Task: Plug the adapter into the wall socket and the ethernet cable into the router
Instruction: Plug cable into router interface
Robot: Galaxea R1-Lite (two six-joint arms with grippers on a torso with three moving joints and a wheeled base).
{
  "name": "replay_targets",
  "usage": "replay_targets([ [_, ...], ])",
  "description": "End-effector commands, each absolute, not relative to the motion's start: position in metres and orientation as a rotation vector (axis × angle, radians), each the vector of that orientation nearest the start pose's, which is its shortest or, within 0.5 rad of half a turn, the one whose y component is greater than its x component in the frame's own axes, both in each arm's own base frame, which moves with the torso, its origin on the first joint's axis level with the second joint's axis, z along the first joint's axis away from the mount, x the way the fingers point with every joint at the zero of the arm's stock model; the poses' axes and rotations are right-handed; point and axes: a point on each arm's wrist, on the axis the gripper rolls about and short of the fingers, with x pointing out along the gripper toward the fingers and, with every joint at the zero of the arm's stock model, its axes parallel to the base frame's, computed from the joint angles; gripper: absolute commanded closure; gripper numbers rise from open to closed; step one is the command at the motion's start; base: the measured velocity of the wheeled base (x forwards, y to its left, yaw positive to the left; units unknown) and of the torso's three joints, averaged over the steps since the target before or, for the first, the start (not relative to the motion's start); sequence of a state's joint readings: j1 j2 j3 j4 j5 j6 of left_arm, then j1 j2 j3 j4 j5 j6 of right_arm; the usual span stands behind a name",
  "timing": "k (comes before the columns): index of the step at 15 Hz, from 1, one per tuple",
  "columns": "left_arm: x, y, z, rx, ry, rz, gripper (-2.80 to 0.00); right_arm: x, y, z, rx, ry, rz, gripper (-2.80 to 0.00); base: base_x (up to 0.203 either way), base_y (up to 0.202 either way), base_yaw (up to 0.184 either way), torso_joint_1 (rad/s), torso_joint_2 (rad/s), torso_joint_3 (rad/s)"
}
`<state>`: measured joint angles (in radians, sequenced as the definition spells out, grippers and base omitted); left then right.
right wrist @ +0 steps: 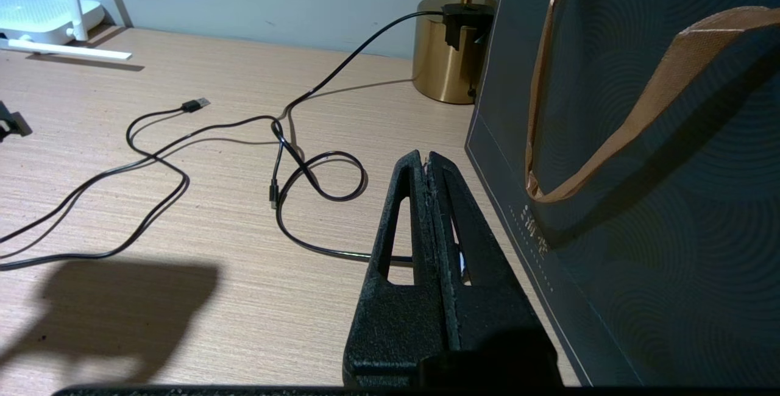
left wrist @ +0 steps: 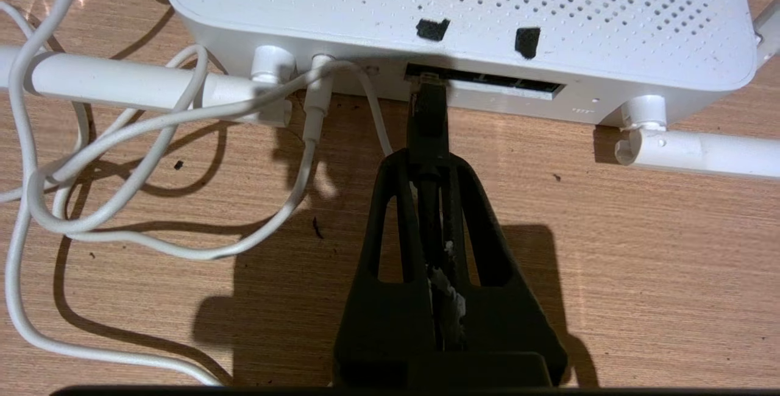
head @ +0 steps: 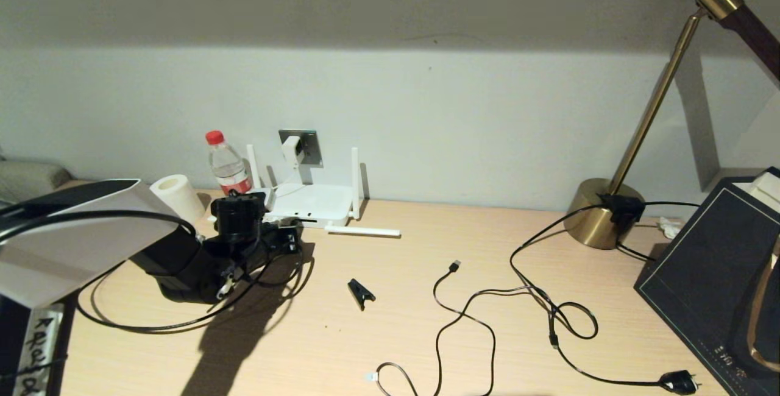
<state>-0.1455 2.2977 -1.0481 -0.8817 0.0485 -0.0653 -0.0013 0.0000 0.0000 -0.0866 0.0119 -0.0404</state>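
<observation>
Adapter (head: 292,148) sat in the socket (head: 306,145) on the far wall, so that half looked done. Left gripper (left wrist: 428,161), at the router (left wrist: 463,18) far left on the bench (head: 487,298), had fingers pinching the ethernet cable (left wrist: 428,116), connector at the port mouth; full seating unclear. Only the left wrist view showed the ports. Right gripper (right wrist: 429,161) idled near right, fingers pressed together on nothing.
</observation>
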Motion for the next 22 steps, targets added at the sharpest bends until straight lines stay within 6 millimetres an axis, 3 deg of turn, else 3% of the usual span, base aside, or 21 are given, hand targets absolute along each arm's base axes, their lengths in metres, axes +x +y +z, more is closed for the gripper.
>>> replay_targets([
  [1, 0.419, -0.06, 0.046, -0.031, 0.36, -0.084, 0.0, -0.02, 0.0, 0.075, -0.042, -0.052, 0.011, 0.0, 0.0, 0.0, 0.0, 0.0, 0.0, 0.0],
  [22, 0.431, -0.062, 0.046, -0.033, 0.35, -0.084, 0.0, -0.02, 0.0, 0.075, -0.042, -0.052, 0.011, 0.0, 0.0, 0.0, 0.0, 0.0, 0.0, 0.0],
])
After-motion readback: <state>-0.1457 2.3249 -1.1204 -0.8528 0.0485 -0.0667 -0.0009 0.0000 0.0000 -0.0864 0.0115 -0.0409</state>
